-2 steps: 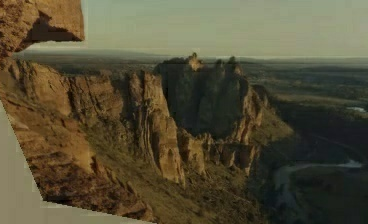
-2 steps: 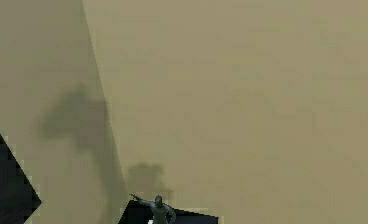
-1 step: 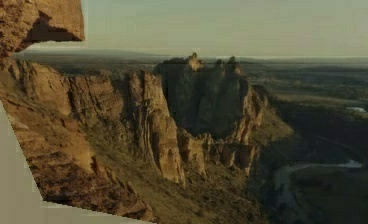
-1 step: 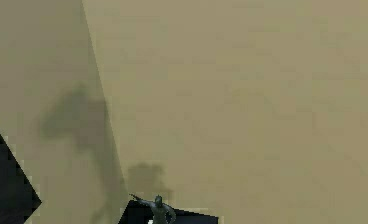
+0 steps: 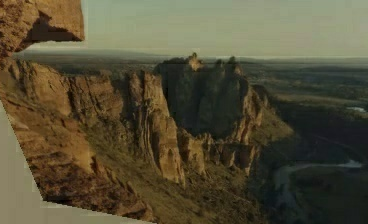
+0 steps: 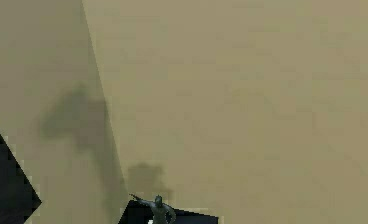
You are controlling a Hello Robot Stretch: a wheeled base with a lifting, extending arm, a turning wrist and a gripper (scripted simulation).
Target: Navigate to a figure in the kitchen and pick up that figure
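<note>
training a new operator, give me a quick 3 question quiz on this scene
1. True or false: the forward view shows a landscape picture of rocky cliffs.
2. In the arm side view, the small grey-green figure sits near which edge? A top, B bottom, C right.
3. What colour is the wall behind it?
Key: 1 true; 2 B; 3 tan.

Small grey figure (image 6: 164, 211) — on dark surface (image 6: 138, 213)
</note>
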